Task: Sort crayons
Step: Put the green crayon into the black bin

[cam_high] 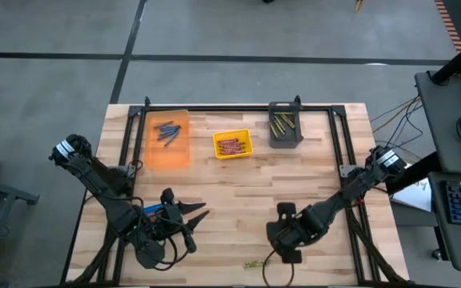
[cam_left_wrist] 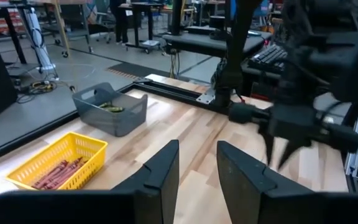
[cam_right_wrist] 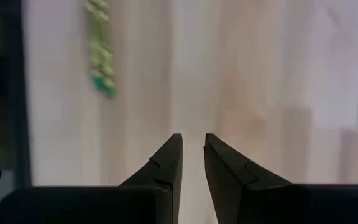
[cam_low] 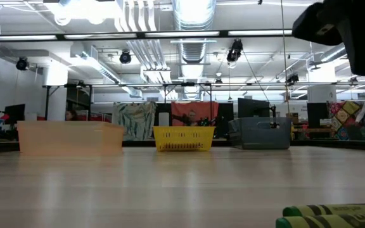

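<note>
Two green crayons point(cam_high: 252, 262) lie on the wooden table near its near edge; they also show at the low view's bottom right point(cam_low: 331, 215), and one point(cam_right_wrist: 101, 50) appears in the right wrist view. My right gripper point(cam_right_wrist: 192, 138) hangs above the table point(cam_high: 286, 238), a little right of and beyond them. It points steeply down, open by a narrow gap, with nothing between its fingers. My left gripper point(cam_left_wrist: 197, 149) hovers at the near left point(cam_high: 201, 213), pointing roughly level toward the table's right. It is open and empty.
Along the far side stand an orange bin point(cam_high: 170, 138) with blue crayons, a yellow bin point(cam_high: 232, 145) with red crayons and a grey bin point(cam_high: 285, 126) with green-yellow ones. A blue bin point(cam_high: 154, 211) sits under my left arm. A black frame point(cam_high: 238, 108) rims the table.
</note>
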Controlling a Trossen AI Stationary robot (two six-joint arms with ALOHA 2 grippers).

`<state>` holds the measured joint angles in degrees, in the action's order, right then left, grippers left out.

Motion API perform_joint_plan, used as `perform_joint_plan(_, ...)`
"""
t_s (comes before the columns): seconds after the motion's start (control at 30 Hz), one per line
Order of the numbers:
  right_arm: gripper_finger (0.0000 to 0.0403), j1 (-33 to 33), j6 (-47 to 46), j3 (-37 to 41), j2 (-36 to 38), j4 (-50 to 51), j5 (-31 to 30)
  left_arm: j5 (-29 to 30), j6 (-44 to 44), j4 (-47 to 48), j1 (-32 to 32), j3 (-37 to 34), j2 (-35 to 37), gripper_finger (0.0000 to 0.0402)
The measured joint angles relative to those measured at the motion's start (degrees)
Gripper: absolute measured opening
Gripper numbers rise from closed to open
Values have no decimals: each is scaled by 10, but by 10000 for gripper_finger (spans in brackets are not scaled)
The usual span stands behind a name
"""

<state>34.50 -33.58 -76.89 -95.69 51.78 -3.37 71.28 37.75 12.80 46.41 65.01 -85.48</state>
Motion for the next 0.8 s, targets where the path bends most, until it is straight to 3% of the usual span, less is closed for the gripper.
perform_joint_plan(0.47,43,57,88,19,-39,-271,-78,2,11,-28,0,0,0,91)
perform_joint_plan(0.8,43,103,163,32,-54,-388,-202,2,13,-63,0,0,-21,91)
